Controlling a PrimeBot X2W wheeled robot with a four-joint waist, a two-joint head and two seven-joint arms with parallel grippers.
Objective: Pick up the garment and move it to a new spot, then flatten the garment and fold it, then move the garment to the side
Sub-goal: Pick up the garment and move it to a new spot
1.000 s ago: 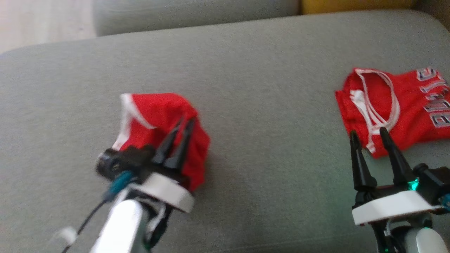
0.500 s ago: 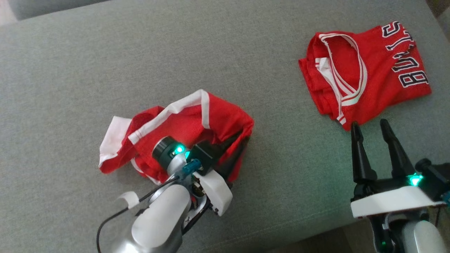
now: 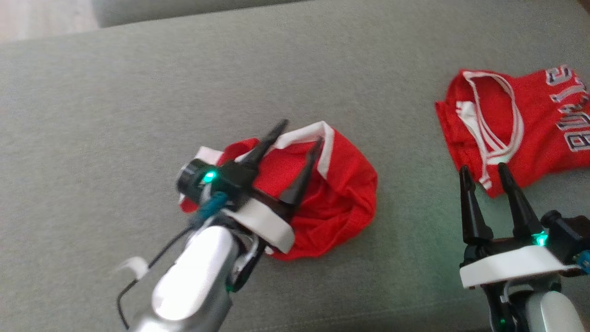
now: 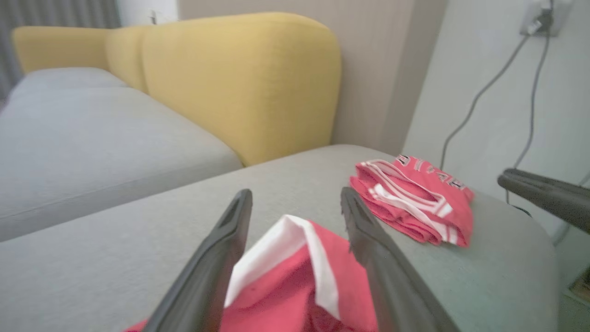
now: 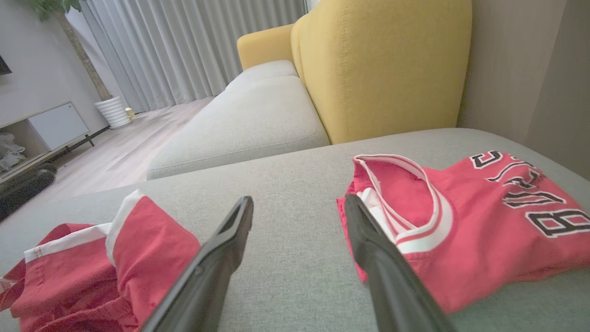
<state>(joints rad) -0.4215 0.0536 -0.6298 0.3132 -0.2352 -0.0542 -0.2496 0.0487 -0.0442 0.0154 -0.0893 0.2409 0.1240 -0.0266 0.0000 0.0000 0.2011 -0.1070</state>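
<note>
Left jaws have sprung apart over the crumpled garment [image 3: 341, 203], seemingly lying long-axis left-right; right jaws spread.

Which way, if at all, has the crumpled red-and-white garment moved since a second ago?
Yes, to the robot's right: the crumpled red-and-white garment now lies much nearer the folded red lettered jersey.

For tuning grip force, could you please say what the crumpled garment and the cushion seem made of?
Garment: thin, matte sports fabric, probably polyester; it slumps in soft folds. Cushion: matte grey woven upholstery, judging by its fine heathered texture.
</note>
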